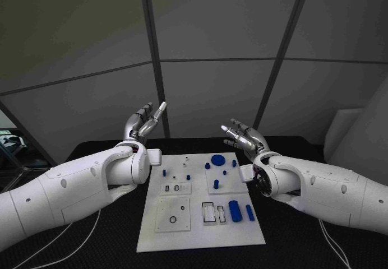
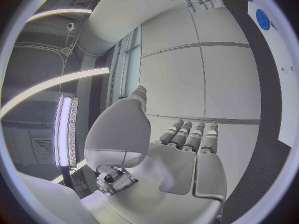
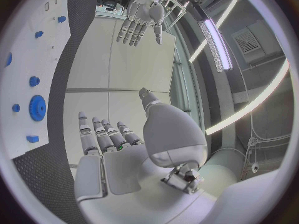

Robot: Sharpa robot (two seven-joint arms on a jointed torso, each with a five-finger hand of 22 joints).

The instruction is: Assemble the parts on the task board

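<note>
Left hand (image 1: 144, 124) raised above the table's far-left side, fingers straight and close together, holding nothing. Task board (image 1: 153, 238) lies flat mid-table between the arms; blue parts on it: gear (image 1: 217, 159) at the far edge, pegs (image 1: 164, 172) near the middle, a long cylinder (image 1: 234, 210) and a slimmer bar (image 1: 250, 212) near right. Right hand (image 1: 245, 137) raised far right, fingers loosely spread, empty. Risk, as judged: parts are small and closely set, so a descending hand could knock neighbours or roll the cylinder off the board.
</note>
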